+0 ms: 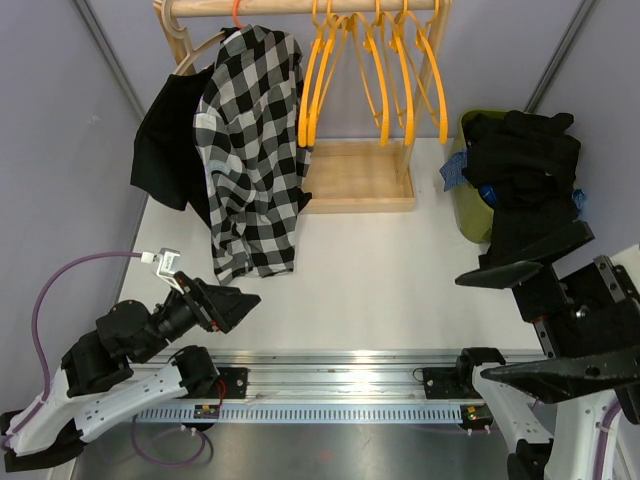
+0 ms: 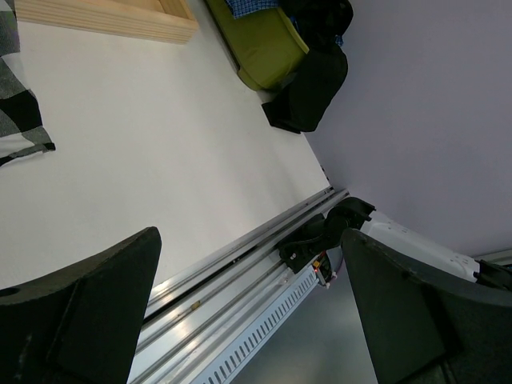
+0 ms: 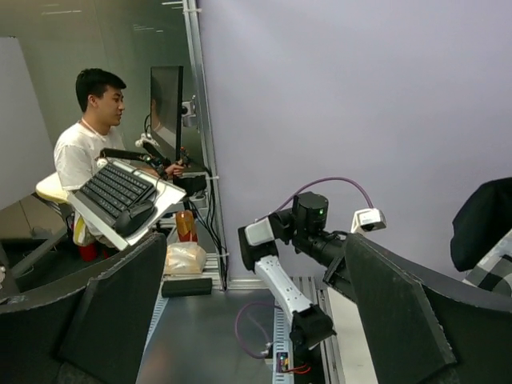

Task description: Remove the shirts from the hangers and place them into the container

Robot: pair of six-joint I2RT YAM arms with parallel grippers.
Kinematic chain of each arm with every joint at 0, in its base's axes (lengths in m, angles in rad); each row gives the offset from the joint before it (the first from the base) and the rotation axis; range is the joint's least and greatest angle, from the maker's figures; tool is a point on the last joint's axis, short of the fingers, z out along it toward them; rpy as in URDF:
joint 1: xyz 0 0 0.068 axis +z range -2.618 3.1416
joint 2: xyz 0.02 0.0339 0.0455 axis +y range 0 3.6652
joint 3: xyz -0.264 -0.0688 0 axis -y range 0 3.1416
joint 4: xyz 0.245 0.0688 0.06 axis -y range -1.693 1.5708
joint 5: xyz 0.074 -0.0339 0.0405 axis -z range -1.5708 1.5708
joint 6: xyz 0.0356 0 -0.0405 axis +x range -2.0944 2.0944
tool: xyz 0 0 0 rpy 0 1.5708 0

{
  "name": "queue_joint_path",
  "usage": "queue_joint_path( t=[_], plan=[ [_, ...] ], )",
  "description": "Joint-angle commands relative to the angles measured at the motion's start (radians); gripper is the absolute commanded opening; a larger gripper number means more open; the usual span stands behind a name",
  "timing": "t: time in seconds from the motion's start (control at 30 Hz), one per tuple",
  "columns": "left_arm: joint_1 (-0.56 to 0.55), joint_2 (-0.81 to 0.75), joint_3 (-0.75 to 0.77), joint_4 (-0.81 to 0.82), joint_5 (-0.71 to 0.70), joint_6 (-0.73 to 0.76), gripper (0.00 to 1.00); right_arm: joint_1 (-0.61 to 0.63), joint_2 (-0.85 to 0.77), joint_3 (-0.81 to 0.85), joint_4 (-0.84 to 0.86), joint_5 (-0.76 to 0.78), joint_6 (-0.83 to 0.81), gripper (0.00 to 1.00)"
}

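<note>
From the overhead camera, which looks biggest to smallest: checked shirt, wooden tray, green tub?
1. Black-and-white checked cloth shirt.
2. Pale wooden rack base.
3. Olive-green plastic tub, unsure: black shirts cover most of it.

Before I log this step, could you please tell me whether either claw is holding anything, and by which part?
Nothing is held: the left claw and the right claw both stand open and empty.

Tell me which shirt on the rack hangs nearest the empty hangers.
The black-and-white checked shirt; the plain black shirt hangs left of it, farther from the orange hangers.
</note>
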Motion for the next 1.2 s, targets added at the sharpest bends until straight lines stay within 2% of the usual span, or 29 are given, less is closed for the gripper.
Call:
queue_joint_path(
  t=[0.0, 0.03, 0.07, 0.1, 0.13, 0.17, 0.2, 0.23, 0.27, 0.33, 0.37, 0.47, 0.57, 0.67, 0.7, 0.8, 0.83, 0.93, 0.97, 1.07, 1.17],
  plan=[
    [0.000, -0.010, 0.024, 0.035, 0.010, 0.012, 0.99, 0.009, -0.023, 0.016, -0.158, 0.001, -0.139, 0.99],
    [0.000, -0.013, 0.021, 0.035, 0.010, 0.009, 0.99, 0.009, -0.027, 0.030, -0.353, 0.007, -0.291, 1.00],
    [0.000, -0.016, 0.023, 0.032, 0.010, 0.007, 0.99, 0.009, -0.027, 0.126, -0.948, 0.117, -0.494, 1.00],
    [0.000, -0.019, 0.023, 0.030, 0.010, 0.006, 0.99, 0.009, 0.009, 0.184, -1.177, 0.200, -0.850, 1.00],
    [0.000, -0.023, 0.021, 0.027, 0.010, 0.006, 0.99, 0.011, 0.034, 0.217, -1.298, 0.261, -0.928, 1.00],
    [0.000, -0.026, 0.020, 0.023, 0.006, 0.004, 0.99, 0.020, 0.060, 0.257, -1.458, 0.406, -0.972, 1.00],
    [0.000, -0.027, 0.015, 0.023, 0.004, 0.003, 0.99, 0.022, 0.119, 0.283, -1.530, 0.473, -1.087, 0.99],
    [-0.001, -0.033, 0.014, 0.021, 0.001, 0.001, 0.99, 0.022, 0.147, 0.303, -1.587, 0.547, -1.116, 0.99],
    [0.000, -0.036, 0.012, 0.021, 0.000, 0.000, 0.99, 0.022, 0.175, 0.343, -1.689, 0.717, -1.142, 0.99],
    [0.000, -0.044, 0.009, 0.020, 0.001, -0.002, 0.99, 0.022, 0.238, 0.363, -1.757, 0.887, -1.204, 0.99],
    [0.000, -0.046, 0.009, 0.020, -0.002, -0.002, 0.99, 0.022, 0.261, 0.381, -1.815, 1.023, -1.231, 0.99],
    [-0.001, -0.052, 0.006, 0.017, -0.008, -0.002, 0.99, 0.051, 0.333, 0.357, -1.860, 1.169, -1.268, 0.99],
    [0.000, -0.046, 0.009, 0.011, -0.008, 0.001, 0.99, 0.114, 0.406, 0.351, -1.886, 1.088, -1.302, 0.99],
    [0.000, -0.042, 0.014, 0.011, -0.011, 0.006, 0.99, 0.253, 0.442, 0.328, -1.833, 0.872, -1.366, 0.99],
    [0.000, -0.041, 0.011, 0.012, -0.013, 0.007, 0.99, 0.354, 0.427, 0.315, -1.807, 0.851, -1.368, 0.99],
    [0.000, -0.044, 0.001, 0.024, -0.014, 0.004, 0.99, 0.501, 0.414, 0.286, -1.724, 0.843, -1.357, 0.99],
    [-0.001, -0.044, 0.001, 0.026, -0.011, 0.004, 0.99, 0.601, 0.419, 0.283, -1.706, 0.846, -1.350, 0.99],
    [0.000, -0.046, 0.009, 0.005, -0.017, 0.003, 0.99, 0.747, 0.482, 0.283, -1.662, 0.843, -1.352, 1.00],
    [0.000, -0.049, 0.015, -0.002, -0.020, 0.003, 0.99, 0.848, 0.500, 0.288, -1.637, 0.862, -1.357, 1.00],
    [-0.001, -0.076, 0.020, -0.022, -0.032, 0.001, 0.99, 0.966, 0.557, 0.298, -1.554, 0.863, -1.369, 0.99],
    [0.000, -0.102, 0.026, -0.042, -0.043, -0.006, 0.99, 1.009, 0.630, 0.350, -1.505, 0.840, -1.379, 0.99]
  ],
)
